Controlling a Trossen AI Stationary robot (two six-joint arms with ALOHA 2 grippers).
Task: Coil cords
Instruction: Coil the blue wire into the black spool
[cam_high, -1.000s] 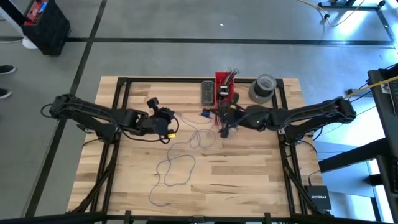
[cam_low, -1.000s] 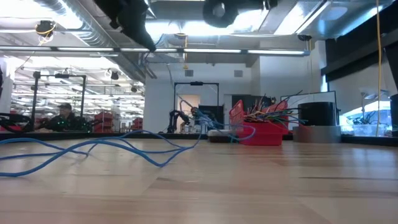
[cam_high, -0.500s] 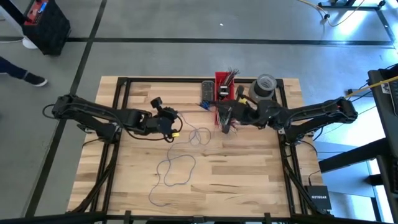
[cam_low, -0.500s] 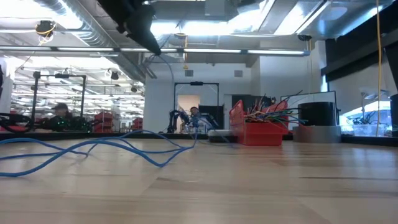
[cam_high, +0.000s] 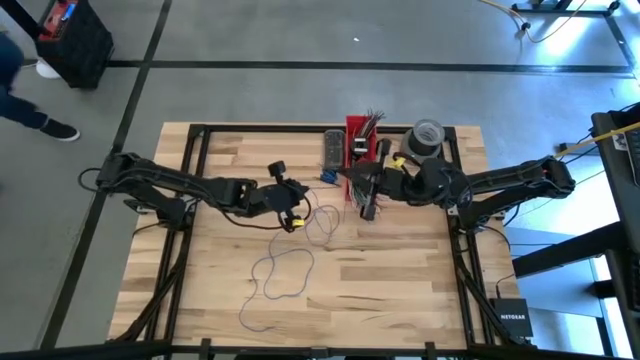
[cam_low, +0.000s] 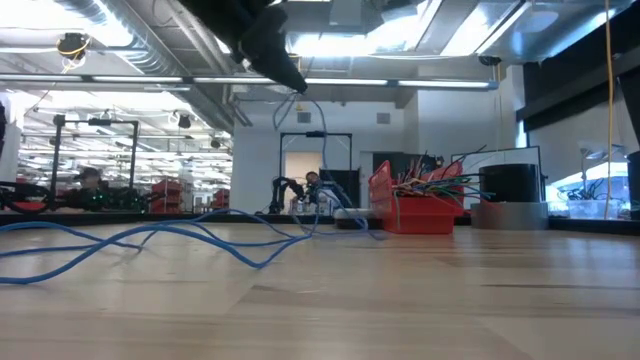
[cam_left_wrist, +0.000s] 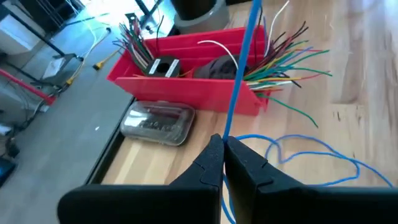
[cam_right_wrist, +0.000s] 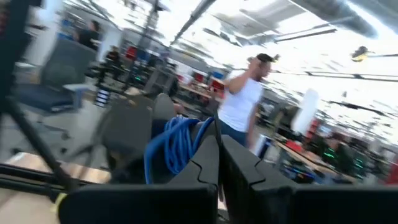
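Your left gripper (cam_high: 295, 205) sits over the middle of the table (cam_high: 400, 280), raised above the wood, with its fingers pinched tight on a blue cord (cam_left_wrist: 241, 68); in the left wrist view that cord runs straight up from between the closed tips toward the red bin (cam_left_wrist: 186, 93). Your right gripper (cam_high: 362, 185) hovers high over the edge of that bin, its fingers also clamped together, and the right wrist view shows a bundle of blue cord loops (cam_right_wrist: 174, 146) gathered right at the closed tips, apparently held there. The rest of the cords (cam_high: 285, 272) lie loose on the boards: small loops between the two grippers and a larger open loop nearer the front edge, well apart from both arms. The bin holds a bunch of multicoloured wire ends (cam_left_wrist: 283, 53), with a clear case (cam_left_wrist: 157, 122) lying beside it and a grey tape roll (cam_high: 423, 140) near the table's far edge. A person (cam_right_wrist: 239, 102) in a white shirt stands in the room beyond.
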